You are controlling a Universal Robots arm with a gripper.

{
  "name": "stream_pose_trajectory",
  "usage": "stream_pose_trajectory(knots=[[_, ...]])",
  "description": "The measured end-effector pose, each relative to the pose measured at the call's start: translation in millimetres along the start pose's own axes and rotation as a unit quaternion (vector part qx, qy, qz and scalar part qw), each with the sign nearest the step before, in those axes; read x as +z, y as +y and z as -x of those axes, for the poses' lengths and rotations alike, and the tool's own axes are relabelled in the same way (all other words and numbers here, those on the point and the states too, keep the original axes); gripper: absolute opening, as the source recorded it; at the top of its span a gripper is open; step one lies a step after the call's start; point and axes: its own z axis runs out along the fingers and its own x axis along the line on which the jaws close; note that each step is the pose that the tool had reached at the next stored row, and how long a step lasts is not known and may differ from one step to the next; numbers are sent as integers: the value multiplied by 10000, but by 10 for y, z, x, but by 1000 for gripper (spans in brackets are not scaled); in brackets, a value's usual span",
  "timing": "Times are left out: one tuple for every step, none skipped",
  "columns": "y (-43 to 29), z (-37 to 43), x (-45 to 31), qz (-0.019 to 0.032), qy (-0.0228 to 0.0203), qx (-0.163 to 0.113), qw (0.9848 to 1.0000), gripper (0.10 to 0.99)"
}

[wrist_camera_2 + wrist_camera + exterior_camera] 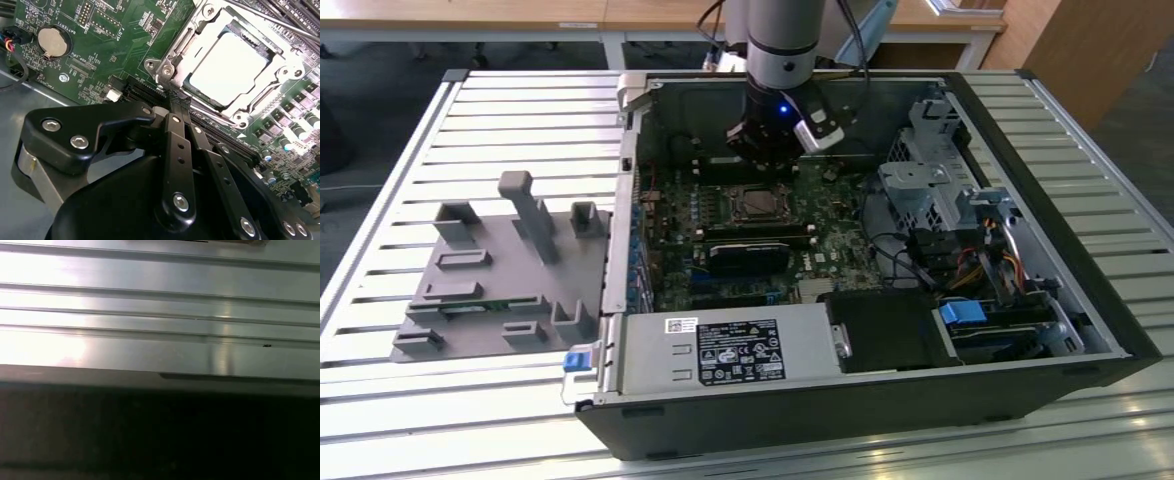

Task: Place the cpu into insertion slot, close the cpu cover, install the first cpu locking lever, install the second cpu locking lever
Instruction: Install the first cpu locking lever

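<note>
In the second wrist view the cpu (227,67) lies flat in the insertion slot (246,37), its pale metal face up. The silvery cpu cover (274,80) is folded down around it. A thin metal lever rod (280,22) runs along the socket's far side. My gripper (172,97) is shut, with its black fingertips pressed together at the socket's corner by a screw post. I cannot tell whether anything is pinched between them. In the exterior view the gripper (767,165) hangs just behind the socket (754,205) inside the open computer case.
A black heatsink block (754,252) sits in front of the socket. The power supply (727,350) fills the case's front, with a drive cage (927,190) and cables at the exterior view's right. A grey fixture tray (494,270) lies on the slatted table (150,300). A coin battery (52,41) sits on the board.
</note>
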Motion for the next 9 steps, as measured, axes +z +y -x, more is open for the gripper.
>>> stream_pose_trajectory(knots=[[1, 0, 2, -8, 0, 0, 10000, 106], [2, 0, 5, -17, 0, 0, 10000, 106], [4, 0, 7, -26, 1, 0, 10000, 106], [7, 0, 12, -42, 2, -1, 10000, 106], [11, 1, 18, -53, 3, -1, 10000, 106], [12, 1, 20, -57, 4, -2, 10000, 106], [13, 1, 23, -61, 3, -2, 10000, 106], [14, 1, 25, -62, 3, -2, 10000, 106], [14, 1, 27, -63, 2, -2, 10000, 106]])
